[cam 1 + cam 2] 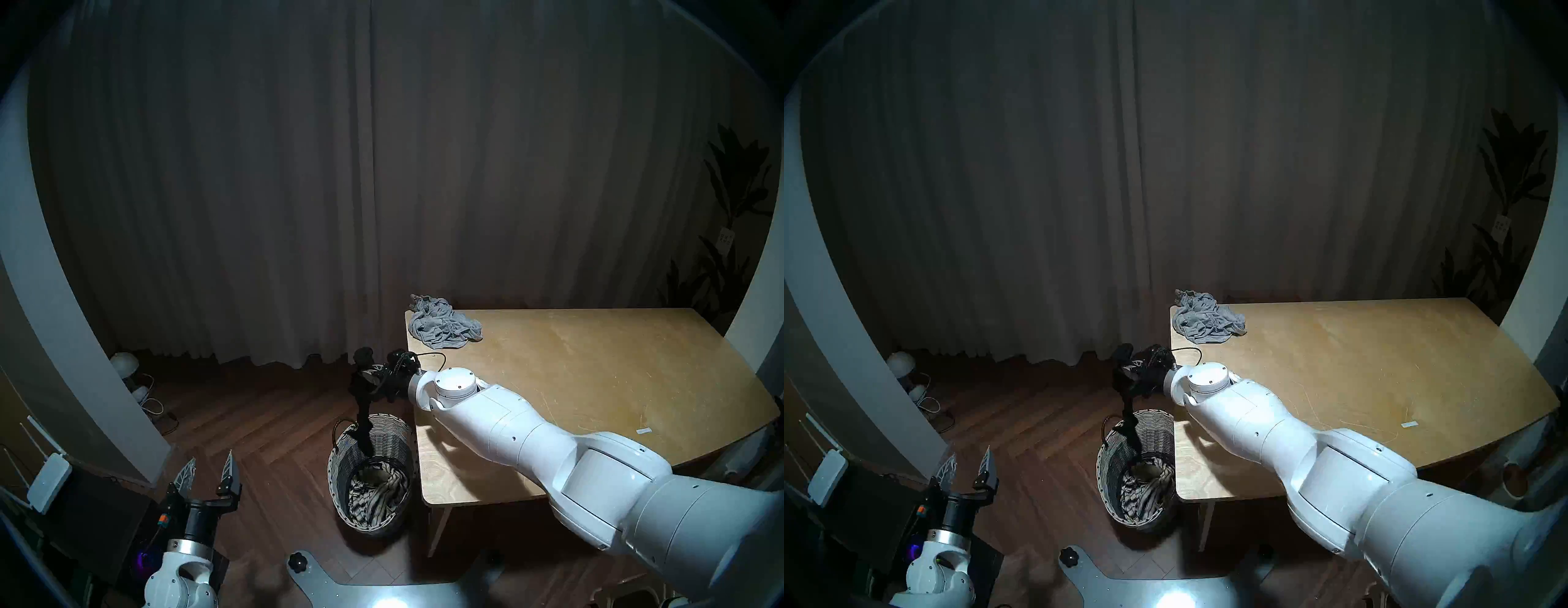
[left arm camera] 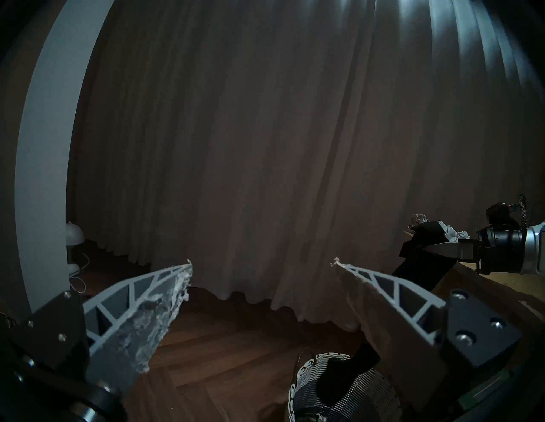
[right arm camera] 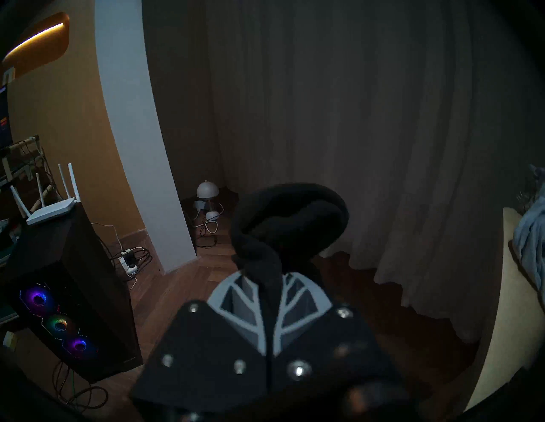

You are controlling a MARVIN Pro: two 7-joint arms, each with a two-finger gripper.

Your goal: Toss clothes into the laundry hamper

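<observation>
Nearest, the left gripper (image 1: 211,467) hangs spread and empty over the floor. Past it, the wicker laundry hamper (image 1: 339,467) stands against the table's (image 1: 594,382) near-left corner, the striped garment (image 1: 377,488) inside. Above it the right gripper (image 1: 368,373) pinches the black garment (image 1: 364,418), its tail dangling near the far rim; released here, it may snag there. The grey garment (image 1: 443,323) waits at the far-left corner.

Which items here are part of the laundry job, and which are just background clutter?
Part of the job:
- black garment, held by the shut right gripper over the hamper
- laundry hamper
- striped garment, already inside
- grey garment, on the table
- left gripper, open, empty

Lying about:
- router
- floor lamp
- computer tower
</observation>
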